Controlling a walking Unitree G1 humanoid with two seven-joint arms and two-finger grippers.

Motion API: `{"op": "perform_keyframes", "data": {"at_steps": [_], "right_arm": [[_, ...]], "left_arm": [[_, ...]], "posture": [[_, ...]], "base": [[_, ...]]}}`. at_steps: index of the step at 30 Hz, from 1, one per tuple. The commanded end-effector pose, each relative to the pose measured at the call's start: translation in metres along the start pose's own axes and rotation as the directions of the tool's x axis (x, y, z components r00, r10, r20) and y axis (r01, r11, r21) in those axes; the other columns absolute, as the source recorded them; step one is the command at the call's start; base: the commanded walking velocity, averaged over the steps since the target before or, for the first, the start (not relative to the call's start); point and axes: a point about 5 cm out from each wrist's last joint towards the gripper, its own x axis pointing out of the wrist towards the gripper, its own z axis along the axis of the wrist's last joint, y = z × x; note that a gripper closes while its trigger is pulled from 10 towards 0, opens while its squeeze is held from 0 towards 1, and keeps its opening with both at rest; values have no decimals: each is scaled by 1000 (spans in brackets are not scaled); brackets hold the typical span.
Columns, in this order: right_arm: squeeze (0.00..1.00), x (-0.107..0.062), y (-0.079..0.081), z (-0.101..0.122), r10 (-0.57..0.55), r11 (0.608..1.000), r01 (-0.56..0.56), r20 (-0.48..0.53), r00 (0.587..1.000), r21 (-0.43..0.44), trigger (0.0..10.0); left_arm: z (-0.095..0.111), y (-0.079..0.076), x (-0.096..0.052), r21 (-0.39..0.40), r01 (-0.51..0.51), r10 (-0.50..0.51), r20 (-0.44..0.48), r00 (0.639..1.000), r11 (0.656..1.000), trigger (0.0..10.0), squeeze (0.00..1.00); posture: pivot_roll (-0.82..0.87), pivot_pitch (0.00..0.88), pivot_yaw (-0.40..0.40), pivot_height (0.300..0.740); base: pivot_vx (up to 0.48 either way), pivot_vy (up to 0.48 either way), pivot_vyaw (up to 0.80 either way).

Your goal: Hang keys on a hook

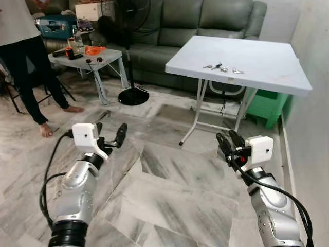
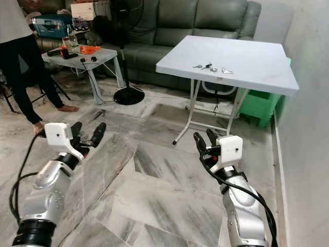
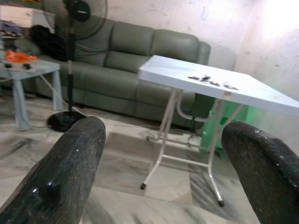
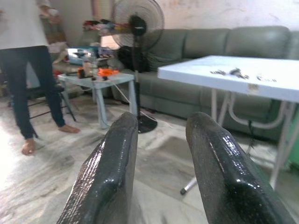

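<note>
Person: stands at the far left (image 1: 23,56), barefoot on the marble floor, well away from the work.
Side table: small grey table (image 1: 110,54) in front of the sofa, carrying an orange item and small clutter; no part in the task that I can judge.
Fan: black pedestal fan (image 1: 132,95) between the side table and the white table.
Left end effector: raised over the floor on the robot's left (image 1: 109,135), its two black fingers spread wide with nothing between them; the left wrist view looks between the fingers (image 3: 70,172) toward the white table.
Keys: a small loose cluster (image 1: 222,67) lying on the top of the white folding table (image 1: 277,67), near its front edge, strung out roughly along the table's width.
Right end effector: raised on the robot's right (image 1: 230,141), fingers parted only narrowly and empty; the right wrist view has the keys (image 4: 236,72) ahead and off to one side.
Deciding relation: the keys lie ahead of both arms and below them, well apart from either; they sit almost straight beyond the right end effector, so I judge that arm nearer and better placed to reach.
Hook: none can be made out.
Next move, as a judgement: the robot must close on the table before any grasp.
</note>
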Motion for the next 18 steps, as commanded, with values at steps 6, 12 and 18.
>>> {"op": "perform_keyframes", "data": {"at_steps": [6, 12, 18], "right_arm": [[0, 2, 6, 1, 7, 1000, -8, 24, 1000, 15, 10000], [0, 0, 5, 0, 5, 1000, -5, 21, 1000, 12, 10000], [0, -1, 5, 0, 3, 1000, -3, 18, 1000, 11, 10000]], "left_arm": [[-1, 4, -3, 21, -25, 25, 8, 1000, 999, 10000, 0], [0, 4, -3, 11, -15, 15, 11, 1000, 1000, 10000, 0], [-1, 3, -3, 13, -12, 12, 8, 1000, 1000, 10000, 0]], "posture": [[-27, 0, -11, 740], [-27, 0, -10, 740], [-30, 0, -13, 740]], "base": [[0, 0, 0], [0, 0, 0], [413, 0, 0]]}}
